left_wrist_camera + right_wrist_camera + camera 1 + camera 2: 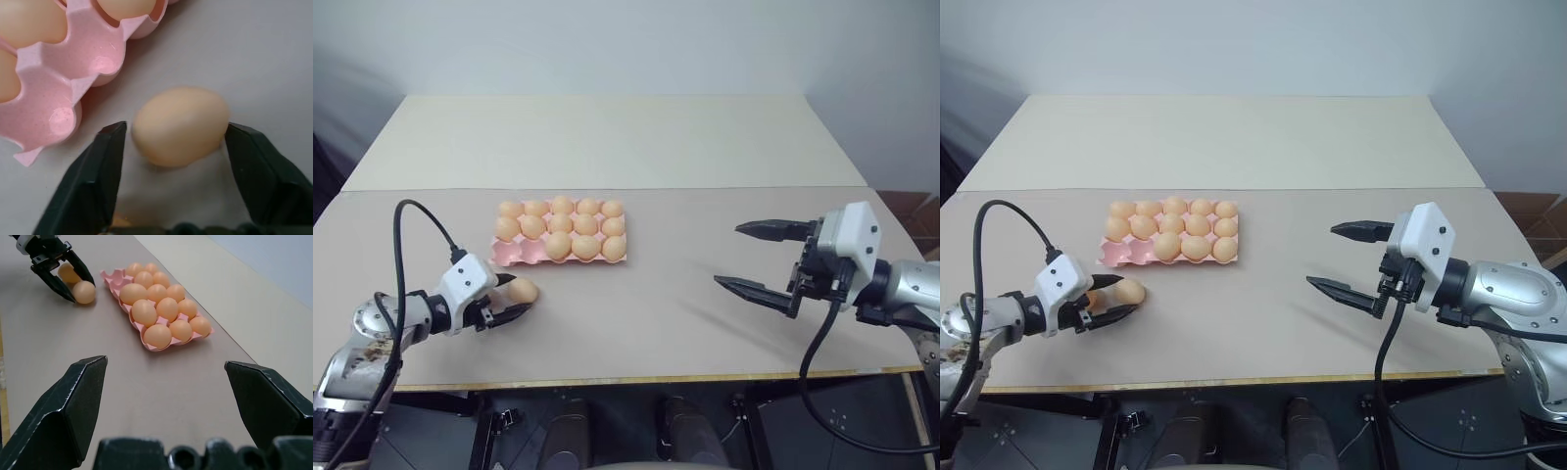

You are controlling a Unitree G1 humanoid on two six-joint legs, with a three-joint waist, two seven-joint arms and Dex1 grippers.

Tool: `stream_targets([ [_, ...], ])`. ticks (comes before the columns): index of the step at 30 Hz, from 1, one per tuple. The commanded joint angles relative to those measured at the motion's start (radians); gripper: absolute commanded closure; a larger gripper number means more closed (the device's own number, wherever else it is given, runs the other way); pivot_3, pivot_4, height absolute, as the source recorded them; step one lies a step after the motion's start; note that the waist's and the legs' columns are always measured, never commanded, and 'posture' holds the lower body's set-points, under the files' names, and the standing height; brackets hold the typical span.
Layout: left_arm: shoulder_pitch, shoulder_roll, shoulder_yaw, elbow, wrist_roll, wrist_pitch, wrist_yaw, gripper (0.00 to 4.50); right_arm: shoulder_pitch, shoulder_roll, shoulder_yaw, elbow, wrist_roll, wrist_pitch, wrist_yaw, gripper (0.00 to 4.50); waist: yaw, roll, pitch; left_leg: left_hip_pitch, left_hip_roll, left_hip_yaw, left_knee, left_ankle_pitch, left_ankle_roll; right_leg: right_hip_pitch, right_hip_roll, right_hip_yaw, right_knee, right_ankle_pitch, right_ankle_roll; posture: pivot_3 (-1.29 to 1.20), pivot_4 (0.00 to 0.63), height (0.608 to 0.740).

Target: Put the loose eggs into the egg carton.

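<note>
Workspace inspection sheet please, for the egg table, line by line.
Surface: beige flat tabletop, with a paler table butted behind it.
Job's things: pink moulded egg carton with thirteen cups filled and two near-left cups empty; two loose pale orange oval eggs on the table beside it, one between the left tool's fingers, the other just behind that tool.
Clutter: nothing seen.
Grippers: left tool low, open and straddling the egg, which is not lifted; right tool wide open, empty, above the table's right side.
Cables: black cable loops over the left arm; another black cable hangs from the right wrist.
Surroundings: plain pale wall.
</note>
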Motion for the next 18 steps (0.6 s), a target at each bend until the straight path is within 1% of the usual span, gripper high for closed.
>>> stream_targets([
  [1, -0.014, -0.006, 0.015, -0.002, -0.005, -0.027, 0.006, 2.34, -0.010, -0.013, -0.039, -0.024, 0.019, -0.005, -0.005, 0.00, 0.000, 0.000, 0.000, 0.000, 0.000, 0.000, 0.000, 0.000, 0.000, 0.000, 0.000, 0.000, 0.000, 0.000, 0.000, 0.00, 0.150, 0.740],
  [3, -0.011, -0.003, 0.039, -0.014, -0.039, -0.024, -0.018, 2.59, -0.012, -0.013, -0.040, -0.024, 0.019, -0.006, -0.005, 0.00, 0.000, 0.000, 0.000, 0.000, 0.000, 0.000, 0.000, 0.000, 0.000, 0.000, 0.000, 0.000, 0.000, 0.000, 0.001, 0.00, 0.150, 0.740],
  [7, 0.009, 0.012, 0.138, -0.065, -0.165, 0.004, -0.088, 2.59, -0.009, -0.013, -0.045, -0.027, 0.022, -0.005, -0.004, 0.00, -0.001, 0.000, 0.000, -0.001, 0.000, 0.000, 0.000, 0.000, 0.000, -0.001, 0.000, 0.000, 0.000, 0.001, 0.001, 0.00, 0.150, 0.740],
  [10, -0.002, 0.010, 0.180, -0.073, -0.210, 0.020, -0.090, 2.59, -0.007, -0.012, -0.044, -0.028, 0.021, -0.006, -0.004, 0.00, 0.000, 0.000, 0.000, -0.001, 0.000, 0.000, 0.000, 0.000, 0.000, 0.000, 0.000, 0.000, 0.000, 0.001, 0.001, 0.00, 0.150, 0.740],
  [12, -0.034, 0.003, 0.178, -0.059, -0.206, 0.023, -0.065, 2.59, -0.011, -0.011, -0.040, -0.028, 0.020, -0.007, -0.006, 0.00, 0.001, 0.000, 0.000, 0.000, 0.000, 0.000, 0.000, 0.000, 0.000, 0.000, 0.000, 0.000, 0.000, 0.000, 0.000, 0.00, 0.150, 0.740],
  [16, -0.160, -0.031, 0.082, 0.027, -0.088, 0.019, 0.056, 2.59, -0.023, -0.009, -0.031, -0.027, 0.018, -0.009, -0.009, 0.00, 0.008, 0.000, 0.000, 0.000, -0.001, -0.001, 0.002, 0.000, 0.000, 0.001, 0.000, -0.001, 0.000, 0.001, 0.002, 0.00, 0.150, 0.740],
  [18, -0.220, -0.063, 0.032, 0.085, -0.018, -0.004, 0.119, 2.59, -0.027, -0.009, -0.029, -0.028, 0.018, -0.007, -0.011, 0.00, 0.006, 0.000, 0.000, 0.000, -0.001, 0.000, 0.002, 0.000, 0.000, 0.002, 0.000, 0.000, 0.000, 0.002, 0.003, 0.00, 0.150, 0.740],
])
